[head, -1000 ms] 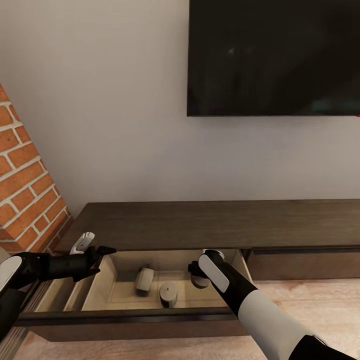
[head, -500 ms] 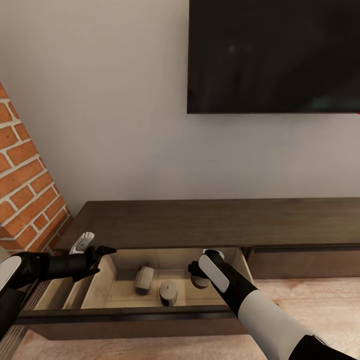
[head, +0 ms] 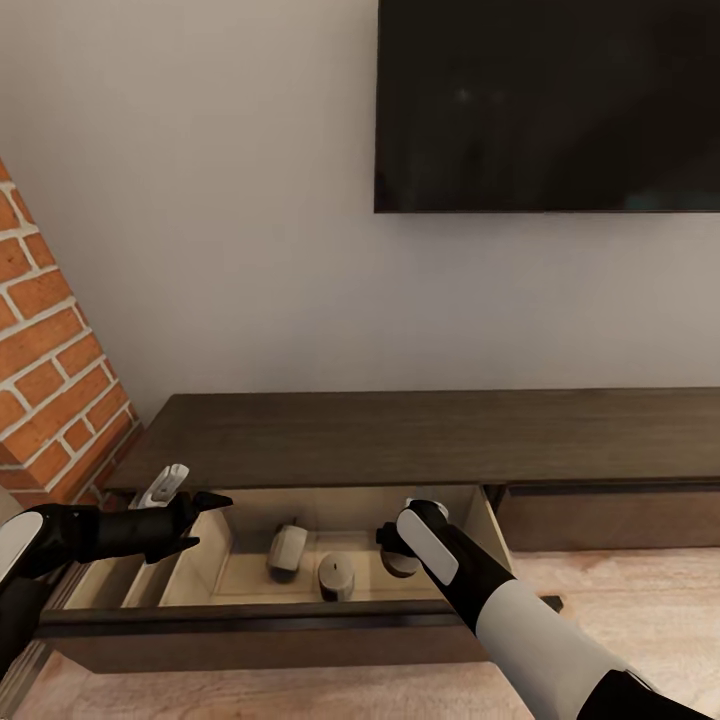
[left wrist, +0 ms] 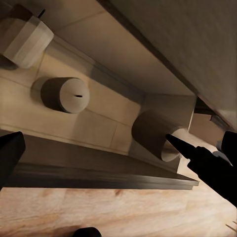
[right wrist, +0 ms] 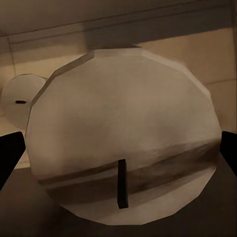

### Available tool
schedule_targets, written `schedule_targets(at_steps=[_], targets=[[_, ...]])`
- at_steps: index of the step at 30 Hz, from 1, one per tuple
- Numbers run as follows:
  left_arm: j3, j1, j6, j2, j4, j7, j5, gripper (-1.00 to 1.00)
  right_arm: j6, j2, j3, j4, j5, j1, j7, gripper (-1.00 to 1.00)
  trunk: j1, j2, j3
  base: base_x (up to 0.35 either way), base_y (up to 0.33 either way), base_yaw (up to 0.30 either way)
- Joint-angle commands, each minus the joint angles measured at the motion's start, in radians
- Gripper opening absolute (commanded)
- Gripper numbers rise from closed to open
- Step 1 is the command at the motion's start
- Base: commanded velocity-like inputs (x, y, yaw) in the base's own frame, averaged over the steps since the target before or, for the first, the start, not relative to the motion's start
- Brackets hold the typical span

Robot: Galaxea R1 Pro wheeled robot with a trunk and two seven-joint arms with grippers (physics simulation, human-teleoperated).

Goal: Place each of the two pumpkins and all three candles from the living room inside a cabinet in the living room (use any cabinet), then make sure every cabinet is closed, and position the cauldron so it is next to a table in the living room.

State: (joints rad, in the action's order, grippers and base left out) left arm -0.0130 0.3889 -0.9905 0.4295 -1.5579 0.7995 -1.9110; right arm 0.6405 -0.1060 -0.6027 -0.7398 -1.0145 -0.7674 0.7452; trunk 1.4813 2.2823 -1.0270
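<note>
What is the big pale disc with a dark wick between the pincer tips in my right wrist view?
Observer: A candle, upright over an end corner of the cabinet's pulled-out drawer. The right pincer is closed on it, with a tip on either side of it.
Operator: I can make out one more behind it. Any others?
Observer: There are two in the drawer. A second candle lies on its side, and a third candle stands upright.
Operator: And the other arm?
Observer: The left pincer hangs open and empty near the drawer's other end.
</note>
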Motion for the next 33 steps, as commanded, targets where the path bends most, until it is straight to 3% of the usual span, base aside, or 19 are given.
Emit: schedule_targets(at_steps=[1, 23, 33], targets=[[-0.001, 0.001, -0.002, 0.0, -0.001, 0.01, -0.01, 1.0, 0.001, 0.0, -0.003, -0.001, -0.007, -0.001, 0.008, -1.0, 0.004, 0.008, -0.004, 0.0, 0.0, 0.0], [0.001, 0.001, -0.002, 0.0, -0.002, 0.01, -0.013, 1.0, -0.002, 0.0, -0.003, -0.001, -0.009, -0.001, 0.008, -1.0, 0.088, 0.162, -0.073, 0.0, 0.0, 0.0], [0.001, 0.001, -0.002, -0.002, -0.002, 0.01, -0.013, 1.0, -0.003, 0.0, -0.003, -0.002, -0.009, -0.001, 0.008, -1.0, 0.088, 0.162, -0.073, 0.0, 0.0, 0.0]])
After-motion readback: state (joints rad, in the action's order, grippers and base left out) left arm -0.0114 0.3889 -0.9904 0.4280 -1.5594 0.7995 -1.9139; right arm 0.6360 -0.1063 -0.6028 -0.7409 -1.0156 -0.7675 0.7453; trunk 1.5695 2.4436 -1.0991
